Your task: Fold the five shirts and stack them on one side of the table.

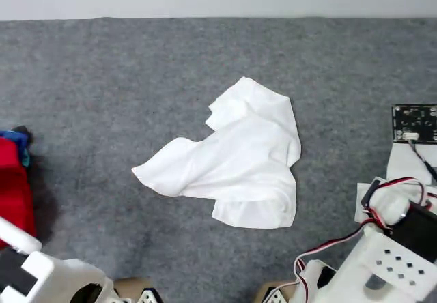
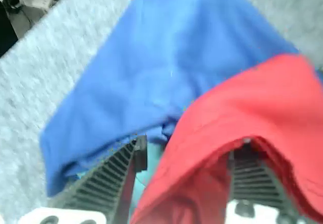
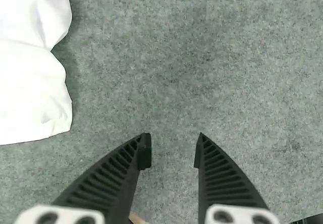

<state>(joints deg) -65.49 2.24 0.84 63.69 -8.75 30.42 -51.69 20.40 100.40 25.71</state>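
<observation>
Five shirts lie on the grey worktop [image 1: 102,78]. At the far left edge is a red shirt [image 1: 12,187], with a blue shirt [image 1: 15,139] touching it just behind. The two look bunched up, not flat.

In the left wrist view, the left tool [image 2: 192,146] is right at these two shirts. Its two fingers [image 2: 123,171] are spread wide. Red cloth hangs between them and covers part of one finger. The blue shirt lies just past the tips. The tool looks open, not pinching.

In the middle of the worktop is a white shirt [image 1: 239,160]. It is crumpled, with one part sticking out to the left. It is well apart from the red and blue ones.

The right tool [image 3: 172,151] is open too, with a small gap between its fingers. It holds nothing. It points down at bare worktop, near the edge of the white shirt.

At the far right edge sits a small dark board [image 1: 414,123].
</observation>
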